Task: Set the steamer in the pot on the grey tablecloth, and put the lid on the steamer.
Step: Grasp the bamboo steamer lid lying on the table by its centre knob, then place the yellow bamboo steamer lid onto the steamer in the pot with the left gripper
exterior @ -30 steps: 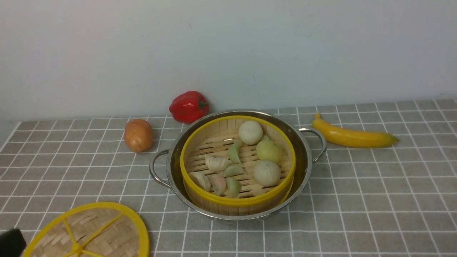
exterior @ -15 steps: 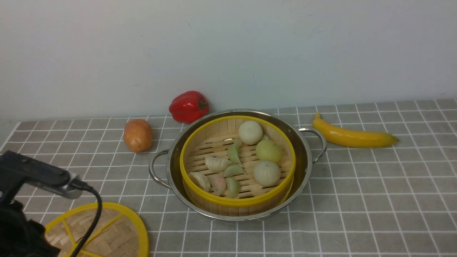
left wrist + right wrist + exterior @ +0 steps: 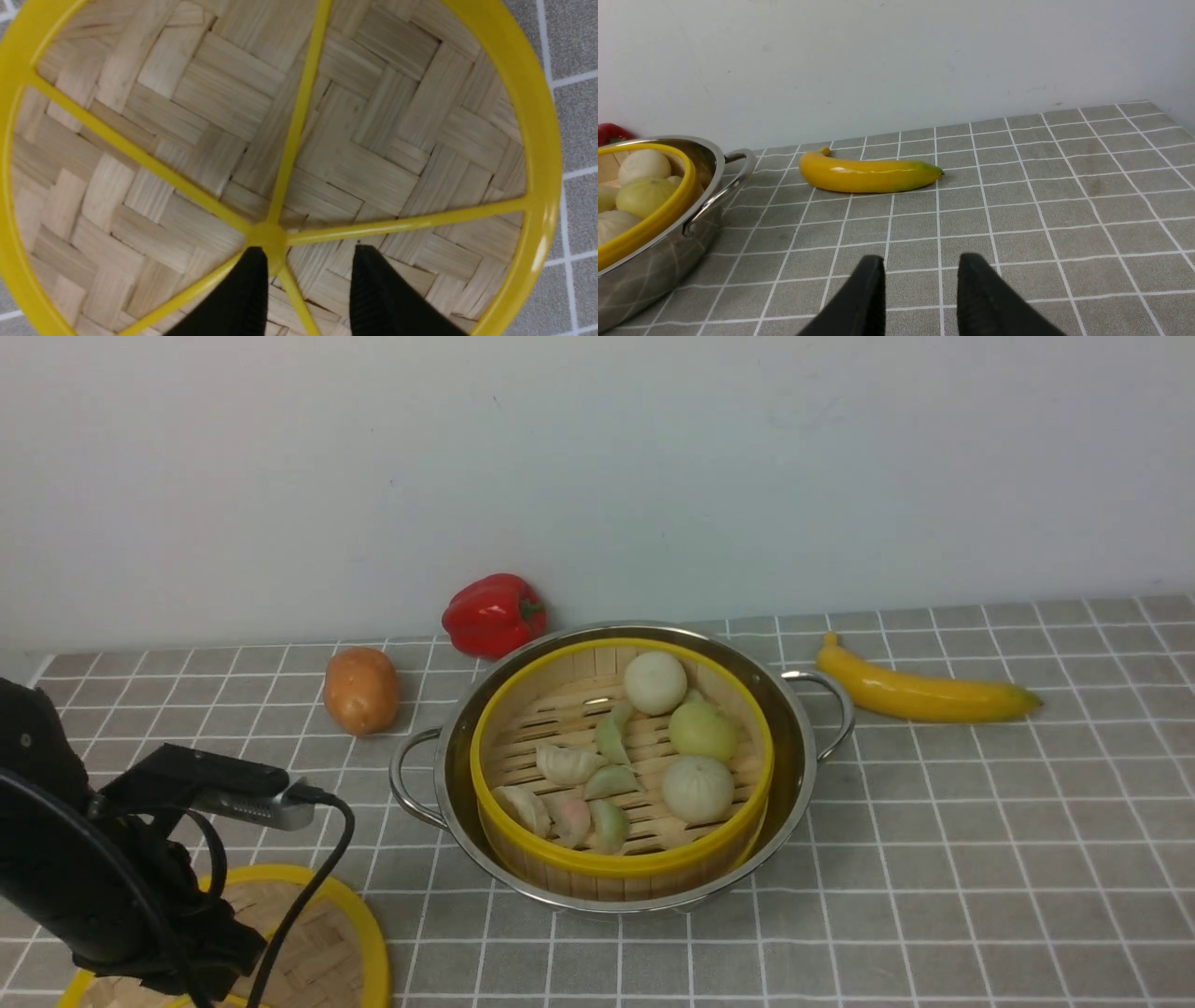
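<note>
The steamer (image 3: 621,863), a bamboo basket with yellow rims, sits inside the steel pot (image 3: 794,747) on the grey tablecloth (image 3: 934,849). It holds buns and dumplings. The lid (image 3: 327,943) lies flat on the cloth at the front left, half hidden by my left arm (image 3: 112,887). In the left wrist view the lid (image 3: 373,140) fills the picture. My left gripper (image 3: 308,252) is open just above it, its fingers either side of a spoke beside the hub (image 3: 266,233). My right gripper (image 3: 920,261) is open and empty above bare cloth, to the right of the pot (image 3: 668,261).
A red pepper (image 3: 493,614) and a potato (image 3: 361,690) lie behind the pot on the left. A banana (image 3: 920,693) lies to its right, also in the right wrist view (image 3: 868,175). A wall stands close behind.
My left arm has come in from the lower left and moved right over the lid, covering more of it. The pot, the steamer and the lid have not moved.
</note>
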`<state>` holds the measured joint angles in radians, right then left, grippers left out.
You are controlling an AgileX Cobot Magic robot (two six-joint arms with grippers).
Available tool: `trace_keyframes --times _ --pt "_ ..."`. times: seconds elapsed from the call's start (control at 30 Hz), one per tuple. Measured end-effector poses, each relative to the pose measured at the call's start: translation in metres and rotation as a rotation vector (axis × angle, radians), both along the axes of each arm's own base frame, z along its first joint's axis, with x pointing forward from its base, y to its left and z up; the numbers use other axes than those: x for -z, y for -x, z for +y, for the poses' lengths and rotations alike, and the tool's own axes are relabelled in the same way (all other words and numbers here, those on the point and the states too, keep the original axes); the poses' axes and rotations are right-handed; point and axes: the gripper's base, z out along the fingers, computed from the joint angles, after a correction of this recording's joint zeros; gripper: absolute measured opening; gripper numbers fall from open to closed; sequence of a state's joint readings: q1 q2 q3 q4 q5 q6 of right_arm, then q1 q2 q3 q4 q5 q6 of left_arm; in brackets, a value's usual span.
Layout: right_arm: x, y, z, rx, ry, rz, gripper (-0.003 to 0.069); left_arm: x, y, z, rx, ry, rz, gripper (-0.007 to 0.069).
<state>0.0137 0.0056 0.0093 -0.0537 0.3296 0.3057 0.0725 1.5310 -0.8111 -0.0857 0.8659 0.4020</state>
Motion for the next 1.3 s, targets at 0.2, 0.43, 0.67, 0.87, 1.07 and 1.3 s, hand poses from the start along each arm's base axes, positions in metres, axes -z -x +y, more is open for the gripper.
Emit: trace_keyframes --times 0.2,0.43,0.67,0.87,1.07,1.3 --pt "0.0 0.0 0.0 0.0 -0.001 0.0 0.024 0.008 -0.004 0.003 -0.034 -0.021 0.008 0.0243" --pt "0.0 0.0 0.0 0.004 -0.025 0.0 0.024 0.019 -0.01 0.004 -0.085 -0.031 0.016 0.0152" --pt "0.0 0.0 0.0 0.004 -0.026 0.0 0.024 0.017 -0.012 0.005 -0.092 -0.032 0.025 0.0123" --pt "0.0 0.0 0.0 0.004 -0.026 0.0 0.024 -0.027 -0.024 0.002 -0.061 -0.031 -0.045 0.0123" --pt "0.0 0.0 0.0 0.004 -0.027 0.0 0.024 -0.118 -0.047 -0.012 0.064 -0.065 -0.213 0.0123" --pt "0.0 0.0 0.0 0.004 -0.027 0.0 0.024 -0.164 -0.067 -0.059 0.483 -0.157 -0.331 0.0123"
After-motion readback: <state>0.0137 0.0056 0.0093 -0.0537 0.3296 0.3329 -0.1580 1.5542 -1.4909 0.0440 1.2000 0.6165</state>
